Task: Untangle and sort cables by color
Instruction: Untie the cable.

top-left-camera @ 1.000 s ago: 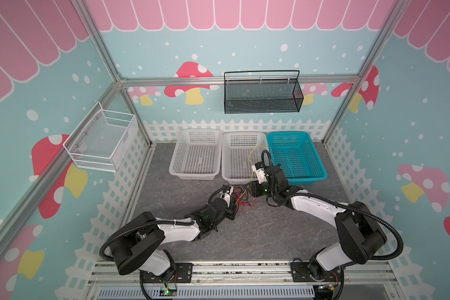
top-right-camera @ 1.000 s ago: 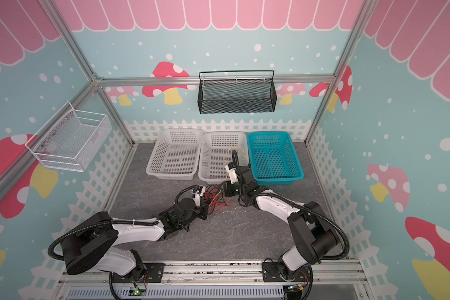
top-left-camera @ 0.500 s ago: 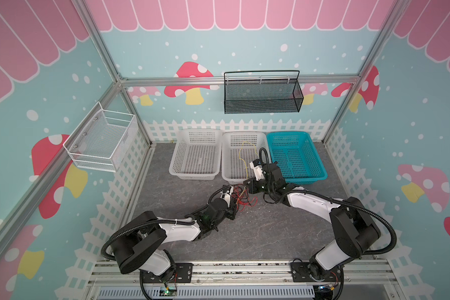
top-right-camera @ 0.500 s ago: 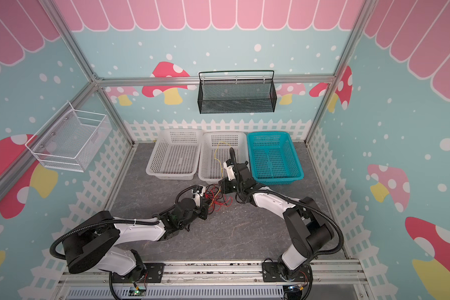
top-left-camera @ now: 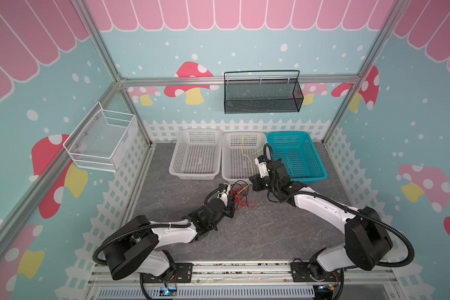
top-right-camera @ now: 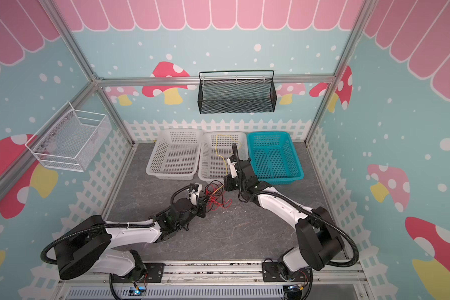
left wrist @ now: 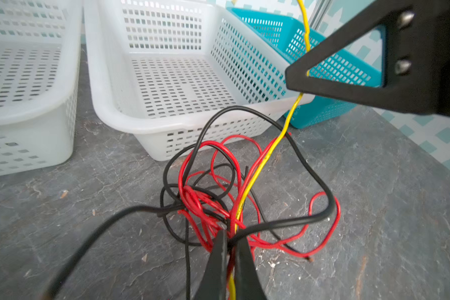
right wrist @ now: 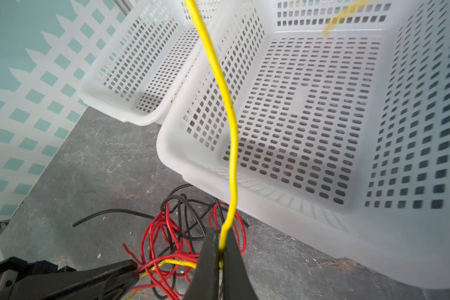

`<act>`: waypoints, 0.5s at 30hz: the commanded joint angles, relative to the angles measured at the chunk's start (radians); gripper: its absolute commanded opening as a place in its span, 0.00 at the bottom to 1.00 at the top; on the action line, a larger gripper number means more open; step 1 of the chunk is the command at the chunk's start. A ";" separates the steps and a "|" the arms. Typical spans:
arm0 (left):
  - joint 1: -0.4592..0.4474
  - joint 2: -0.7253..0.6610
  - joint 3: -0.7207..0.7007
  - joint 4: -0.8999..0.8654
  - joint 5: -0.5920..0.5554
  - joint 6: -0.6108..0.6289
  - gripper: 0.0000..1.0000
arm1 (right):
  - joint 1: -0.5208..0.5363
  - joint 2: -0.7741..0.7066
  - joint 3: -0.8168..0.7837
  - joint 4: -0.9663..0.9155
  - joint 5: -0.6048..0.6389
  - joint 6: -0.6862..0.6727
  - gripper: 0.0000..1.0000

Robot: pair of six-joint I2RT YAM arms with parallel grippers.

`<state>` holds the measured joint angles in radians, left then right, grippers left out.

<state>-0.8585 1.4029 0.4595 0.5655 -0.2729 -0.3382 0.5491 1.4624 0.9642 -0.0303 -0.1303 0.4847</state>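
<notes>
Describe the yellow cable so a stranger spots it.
Find the middle white basket of three by the back fence. One thin cable rises from the tangle before it, over that basket, pinched by the right gripper. It alone is yellow; the others are red or black.

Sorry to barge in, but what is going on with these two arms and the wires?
The left gripper is shut on the tangle of red and black cables on the table. The right gripper is shut on the yellow cable, just in front of the middle white basket, with its free end arcing above that basket. Nothing is sorted yet.
</notes>
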 commanded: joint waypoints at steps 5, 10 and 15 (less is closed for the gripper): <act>0.033 -0.059 -0.060 -0.199 -0.134 -0.051 0.00 | -0.152 -0.093 0.022 -0.080 0.166 -0.067 0.00; 0.064 -0.103 -0.081 -0.267 -0.171 -0.082 0.00 | -0.226 -0.137 0.025 -0.134 0.201 -0.102 0.00; 0.088 -0.141 -0.100 -0.308 -0.190 -0.096 0.00 | -0.263 -0.164 0.027 -0.172 0.247 -0.127 0.00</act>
<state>-0.8364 1.2778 0.4469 0.5343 -0.2497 -0.4107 0.4187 1.3445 0.9642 -0.2024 -0.2237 0.4225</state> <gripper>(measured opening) 0.048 0.046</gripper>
